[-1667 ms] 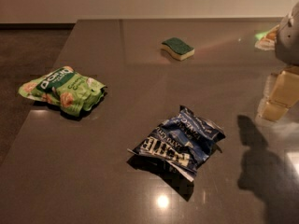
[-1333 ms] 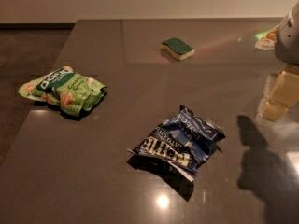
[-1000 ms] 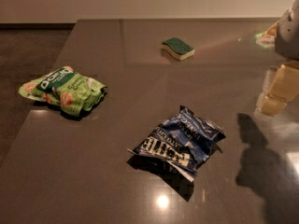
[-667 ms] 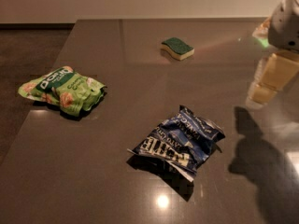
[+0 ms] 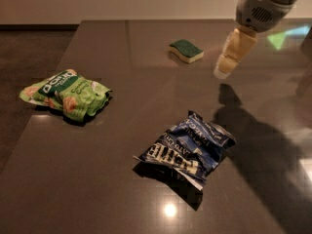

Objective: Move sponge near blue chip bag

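Observation:
The sponge (image 5: 185, 50), dark green on top over pale yellow foam, lies flat at the far middle of the dark table (image 5: 122, 179). The blue chip bag (image 5: 187, 148), crumpled dark blue foil with white lettering, lies nearer the front, right of centre. My gripper (image 5: 222, 72) hangs from the upper right, above the table, a short way right of the sponge and not touching it. It holds nothing that I can see. The sponge and the blue chip bag lie well apart.
A green-and-white snack bag (image 5: 67, 93) lies at the table's left side, near the left edge. The arm's shadow (image 5: 263, 150) falls across the right part of the table. A darker floor (image 5: 29, 52) lies beyond the left edge.
My gripper has moved left and up from the right edge, toward the sponge. The sponge and both bags have not moved.

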